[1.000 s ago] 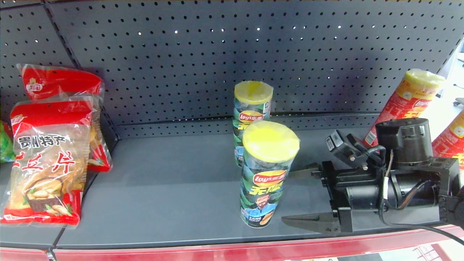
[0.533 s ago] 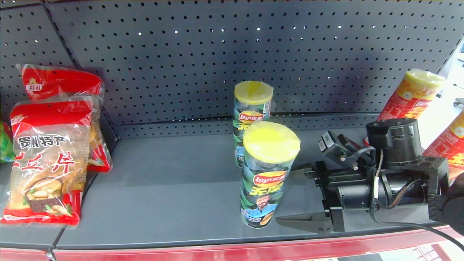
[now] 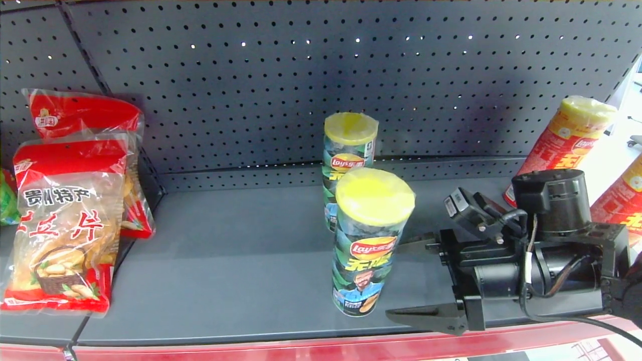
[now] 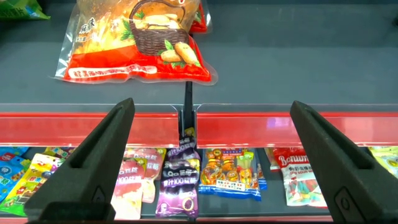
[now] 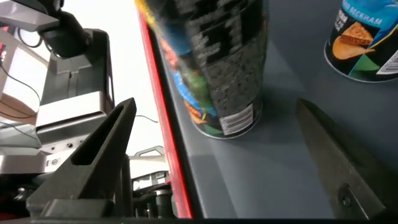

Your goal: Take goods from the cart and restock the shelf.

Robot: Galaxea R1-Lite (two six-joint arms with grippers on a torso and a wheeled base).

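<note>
On the shelf [image 3: 241, 260], close to its near edge, the front can [image 3: 373, 240] stands upright, with a second can [image 3: 350, 145] right behind it on the far side. The right claw [image 3: 397, 281] is just right of the front can, spread wide and gripping nothing. To my eye that's a placement done and let go. Next it needs a clean pull away to the right, without clipping that can, then off to the cart. The left claw [image 4: 210, 112], also released and empty, hangs before the shelf's red lip [image 4: 249, 121].
</note>
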